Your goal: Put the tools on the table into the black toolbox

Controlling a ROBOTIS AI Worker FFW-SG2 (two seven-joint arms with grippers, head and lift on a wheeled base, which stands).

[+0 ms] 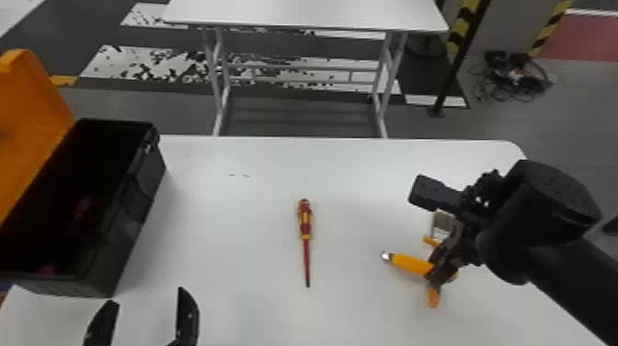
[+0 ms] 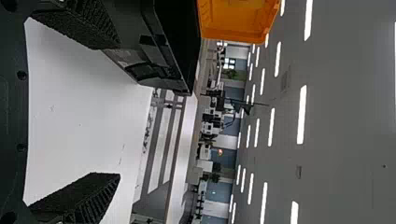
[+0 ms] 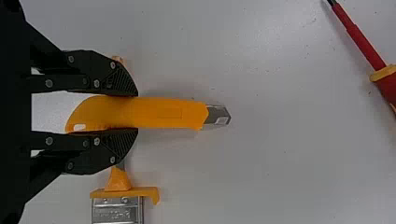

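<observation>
The yellow knife [image 3: 159, 112] is w/ the R gripper [image 3: 137, 112], its 2 fingers squeezing the back bit, over the brush [image 3: 117, 209]. Can't tell if they touch. Could go wrong: knife might tip or slip out, b/c only its back end is held. It might also snag the brush b/c that's so near. R arm leans in from the R side, low over the table [image 1: 239, 239]. Screwdriver [image 1: 305, 225] lies between the 2 arms. L gripper [image 1: 146, 296] waits nr the black toolbox [image 1: 133, 202], fingers wide apart, nothing in them, aimed fwd.
</observation>
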